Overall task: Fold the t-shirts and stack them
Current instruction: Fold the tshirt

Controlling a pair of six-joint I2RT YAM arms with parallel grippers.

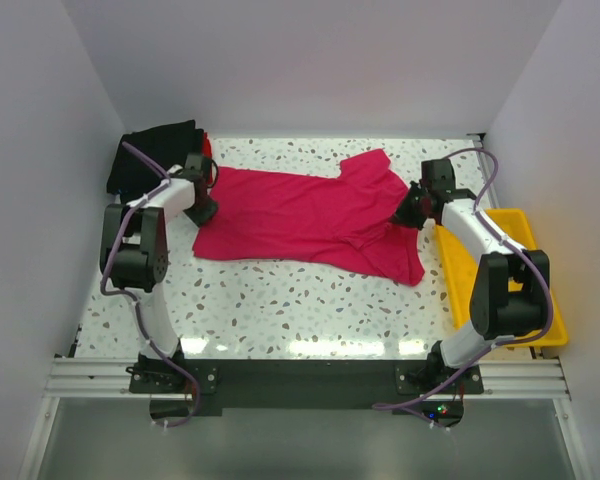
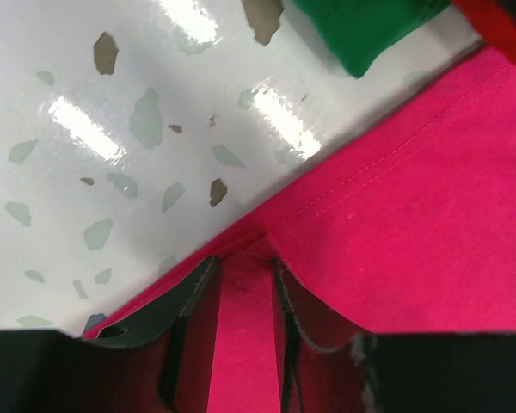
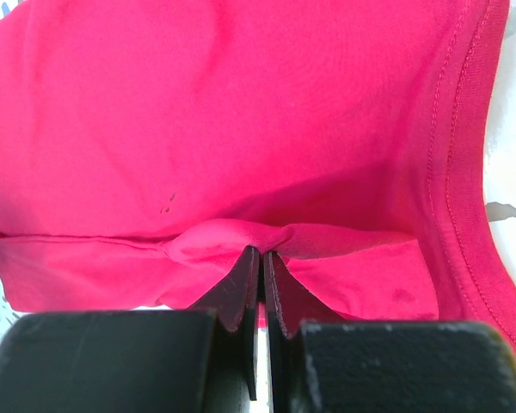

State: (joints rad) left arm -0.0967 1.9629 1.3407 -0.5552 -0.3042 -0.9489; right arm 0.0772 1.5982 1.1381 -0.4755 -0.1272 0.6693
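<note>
The magenta-pink t-shirt (image 1: 310,215) lies spread across the middle of the table, partly folded, its hem toward the left. My left gripper (image 1: 202,212) sits at the shirt's left edge. In the left wrist view its fingers (image 2: 245,267) stand apart, open, with the pink cloth (image 2: 413,224) lying loose in the gap. My right gripper (image 1: 405,215) is at the shirt's right side. In the right wrist view it (image 3: 262,254) is shut on a pinched fold of the pink cloth (image 3: 241,112). A black t-shirt (image 1: 155,150) tops a folded pile at the back left corner.
A yellow tray (image 1: 552,318) lies along the right edge under the right arm. A green corner (image 2: 365,30) and a red edge (image 2: 499,26) of the pile show beside the pink hem. White walls close in the table on three sides.
</note>
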